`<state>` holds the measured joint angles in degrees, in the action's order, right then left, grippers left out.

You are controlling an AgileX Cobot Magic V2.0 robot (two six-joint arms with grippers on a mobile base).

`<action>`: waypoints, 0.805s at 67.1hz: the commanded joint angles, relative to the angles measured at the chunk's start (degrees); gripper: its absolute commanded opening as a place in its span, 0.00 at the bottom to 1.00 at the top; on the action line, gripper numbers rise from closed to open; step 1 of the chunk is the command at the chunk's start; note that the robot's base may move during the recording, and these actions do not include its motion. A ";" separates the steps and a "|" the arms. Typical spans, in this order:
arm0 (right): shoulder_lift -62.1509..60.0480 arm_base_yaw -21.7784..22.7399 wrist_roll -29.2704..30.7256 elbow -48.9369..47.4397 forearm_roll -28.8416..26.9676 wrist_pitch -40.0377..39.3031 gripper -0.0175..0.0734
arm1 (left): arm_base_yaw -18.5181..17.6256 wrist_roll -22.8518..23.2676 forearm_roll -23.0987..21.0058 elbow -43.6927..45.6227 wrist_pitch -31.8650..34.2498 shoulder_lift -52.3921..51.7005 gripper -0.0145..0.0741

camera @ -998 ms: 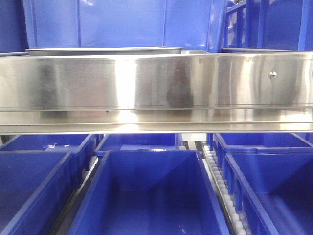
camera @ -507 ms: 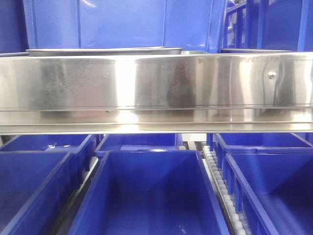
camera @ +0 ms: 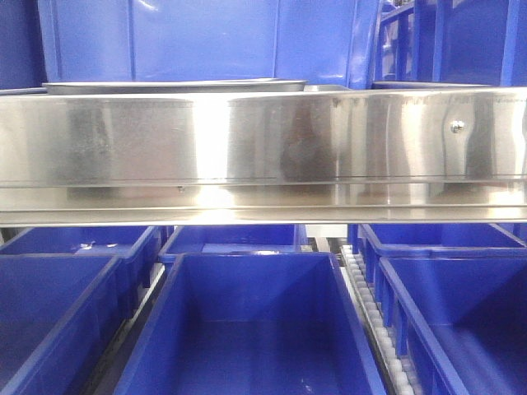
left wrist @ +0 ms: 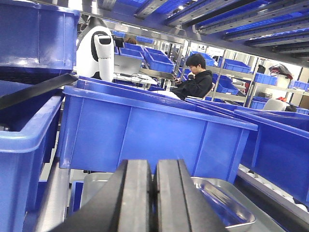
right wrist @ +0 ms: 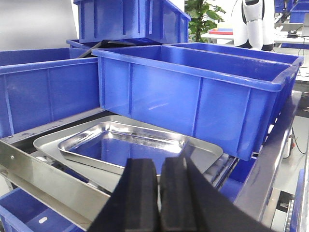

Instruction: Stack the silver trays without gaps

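Observation:
In the right wrist view one silver tray (right wrist: 123, 145) lies skewed on top of a second silver tray (right wrist: 205, 151), whose flat rim sticks out to the right and left. My right gripper (right wrist: 159, 193) is shut and empty, just in front of and above the trays. In the left wrist view my left gripper (left wrist: 154, 193) is shut and empty, with the silver trays (left wrist: 224, 203) showing on both sides behind its fingers. In the front view only a thin tray rim (camera: 173, 85) shows above the rail. Neither gripper appears there.
A long shiny steel shelf rail (camera: 263, 148) with a screw (camera: 458, 126) spans the front view and lies below the trays (right wrist: 43, 181). Large blue bins (right wrist: 193, 92) stand right behind the trays (left wrist: 145, 130). More blue bins (camera: 247, 329) sit on the lower shelf.
Only the reflections on the right part of the steel rail have shifted slightly. The tray rim and the bins have not moved.

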<state>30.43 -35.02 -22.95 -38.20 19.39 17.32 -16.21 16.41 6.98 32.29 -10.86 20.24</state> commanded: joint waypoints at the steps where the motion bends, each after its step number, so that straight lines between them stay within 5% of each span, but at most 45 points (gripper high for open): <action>1: -0.42 -0.13 0.59 0.12 0.43 -1.46 0.17 | -0.11 0.21 0.18 -0.15 0.77 -0.34 0.16; 19: -2.42 0.71 0.74 0.80 0.43 -1.64 0.17 | -0.11 0.21 0.18 -0.15 0.77 -0.34 0.16; 23: -4.10 2.57 4.66 2.02 0.43 -1.51 0.17 | -0.11 0.21 0.18 -0.15 0.77 -0.34 0.16; 39: -12.01 19.08 12.24 12.92 -8.15 -4.16 0.17 | -0.11 0.21 0.18 -0.15 0.77 -0.34 0.16; 54: -15.72 30.07 28.73 24.36 -23.25 -18.18 0.17 | -0.11 0.21 0.18 -0.15 0.77 -0.34 0.16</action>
<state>15.45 -7.62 0.35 -16.94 0.00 5.98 -16.21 16.41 6.98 32.29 -10.86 20.24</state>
